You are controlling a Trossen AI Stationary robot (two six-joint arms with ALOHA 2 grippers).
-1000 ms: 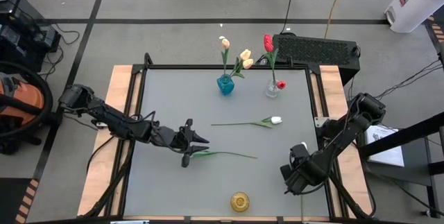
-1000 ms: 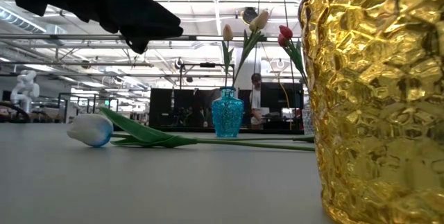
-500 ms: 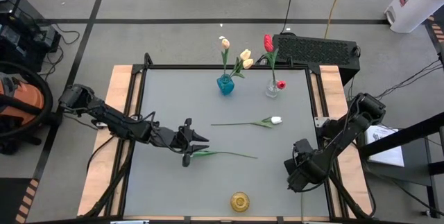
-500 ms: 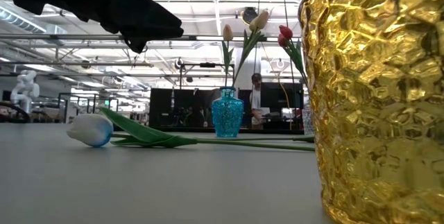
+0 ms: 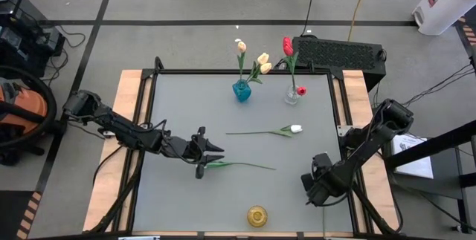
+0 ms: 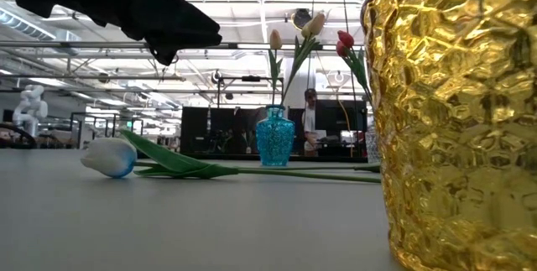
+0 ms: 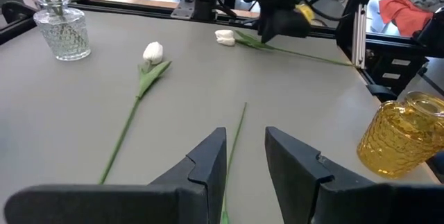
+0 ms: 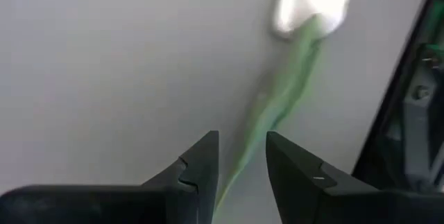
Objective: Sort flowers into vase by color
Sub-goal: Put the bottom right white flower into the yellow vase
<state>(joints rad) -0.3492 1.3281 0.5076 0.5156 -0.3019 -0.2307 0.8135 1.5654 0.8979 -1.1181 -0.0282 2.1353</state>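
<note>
Currently on the table (image 5: pixel 186 106): three vases and three loose flowers. Item one, blue vase (image 5: pixel 242 90) at the far edge, holding cream-yellow tulips. Item two, clear vase (image 5: pixel 291 96) beside it, holding red ones. Item three, gold vase (image 5: pixel 256 215) at the near edge; I judge it is meant for the whites, since every loose bud I can see is white. Item four, near tulip (image 6: pixel 109 157), lying flat. My left gripper (image 7: pixel 244 135) hangs well above it, fingers spread and lined up over the stem, holding nothing; that suits a pinch on the thin stem. Item five, middle tulip (image 5: pixel 295 128), lying flat near the table's centre, untouched. Item six, right-side tulip (image 7: pixel 225 37), lying by the right edge, mostly hidden from above by the arm. My right gripper (image 8: pixel 241 141) is over its stem, fingers apart, likewise empty as far as I can tell.
</note>
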